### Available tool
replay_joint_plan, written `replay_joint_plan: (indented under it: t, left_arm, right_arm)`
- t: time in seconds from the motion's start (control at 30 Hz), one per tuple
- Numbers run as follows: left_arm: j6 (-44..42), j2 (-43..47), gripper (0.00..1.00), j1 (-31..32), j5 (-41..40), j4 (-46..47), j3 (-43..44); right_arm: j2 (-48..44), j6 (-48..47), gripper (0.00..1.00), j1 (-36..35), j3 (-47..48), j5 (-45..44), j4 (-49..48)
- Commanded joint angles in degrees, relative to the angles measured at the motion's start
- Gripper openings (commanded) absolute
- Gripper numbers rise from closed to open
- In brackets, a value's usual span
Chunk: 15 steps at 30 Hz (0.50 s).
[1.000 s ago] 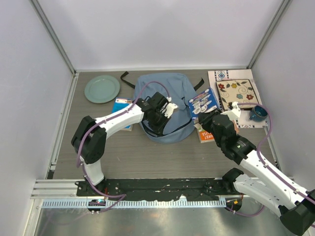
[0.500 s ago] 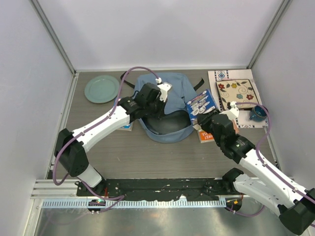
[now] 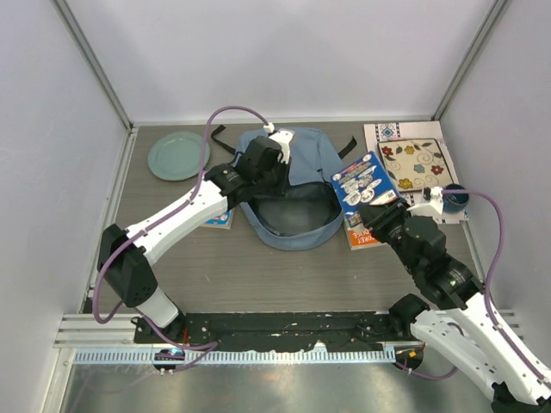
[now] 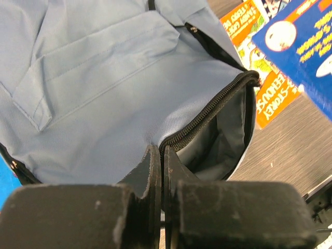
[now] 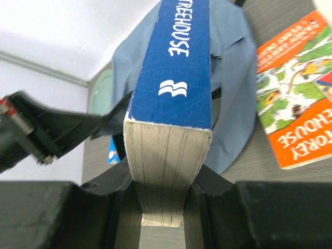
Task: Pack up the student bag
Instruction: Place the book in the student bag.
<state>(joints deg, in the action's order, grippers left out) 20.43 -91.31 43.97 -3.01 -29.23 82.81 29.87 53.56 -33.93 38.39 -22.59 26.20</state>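
My right gripper (image 5: pixel 163 194) is clamped on the lower edge of a thick blue book (image 5: pixel 176 57), spine up, with the page block squeezed between both fingers. My left gripper (image 4: pixel 158 155) has its jaws pressed together just where the zipper edge runs into them. I judge it is pinching the flap of the student bag (image 4: pixel 104 78) (the fabric between the tips is too thin to see outright).

From above, the bag lies in the middle of the table (image 3: pixel 258 267). Its mouth gapes toward the arms, showing dark lining. The blue book hangs just right of that mouth, and an orange book (image 3: pixel 362 234) lies flat on the table near the bag's right side.

The step in hand, as I read it, is feeding the blue book in. To do it well I'd hold the flap high and taut and tilt the book so a leading corner aims into the mouth, not onto the zipper. Then I'd slide it low along the lining and let go only once most of it is inside.
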Motion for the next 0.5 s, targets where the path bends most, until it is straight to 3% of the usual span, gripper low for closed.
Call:
replay_joint_plan:
  t: [0.0, 0.03, 0.17, 0.3, 0.47]
  left_arm:
    - [4.6, 0.0, 0.0, 0.2, -1.7, 5.8, 4.3]
    - [5.1, 0.0, 0.0, 0.2, -2.1, 5.9, 4.6]
    - [7.2, 0.6, 0.0, 0.2, -3.1, 7.3, 4.7]
    - [9.0, 1.0, 0.0, 0.2, -6.0, 6.8, 5.3]
    - [10.0, 0.5, 0.0, 0.2, -7.5, 5.5, 5.9]
  right_arm:
    - [2.0, -1.6, 0.01, 0.0, 5.7, 12.5, -4.4]
    - [2.7, -1.3, 0.01, 0.0, 5.7, 18.6, -5.3]
    - [5.8, 3.2, 0.01, 0.1, 3.5, 29.2, -10.9]
    - [7.0, 5.5, 0.01, 0.0, 1.1, 32.3, -14.1]
    - [-0.4, 2.5, 0.01, 0.0, 2.2, 28.6, -12.7]
